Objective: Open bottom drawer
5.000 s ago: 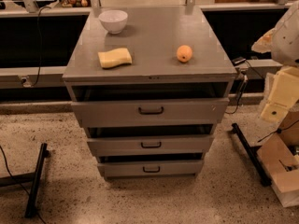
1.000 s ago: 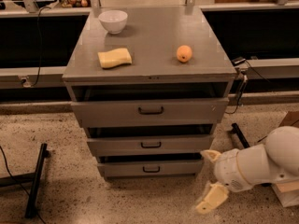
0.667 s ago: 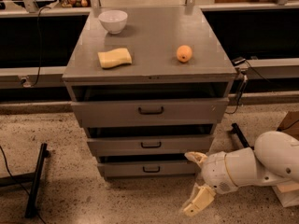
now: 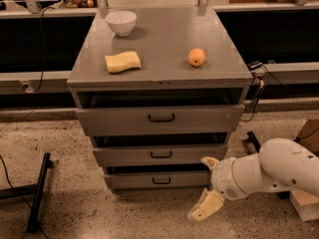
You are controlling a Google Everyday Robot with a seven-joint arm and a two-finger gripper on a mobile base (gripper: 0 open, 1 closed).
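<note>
The grey cabinet has three drawers. The bottom drawer has the narrowest front and a small dark bar handle; it looks shut or nearly so. My gripper is low, near the floor, just in front of the bottom drawer's right end and to the right of its handle. Its cream fingers are spread apart and hold nothing. The white arm comes in from the right.
The middle drawer and the top drawer sit above. On the cabinet top lie a white bowl, a yellow sponge and an orange. A black stand leg is on the floor at left, a cardboard box at right.
My arm has swung down from the right side to floor level and moved left, bringing the gripper close to the bottom drawer's right end. The drawers have not moved.
</note>
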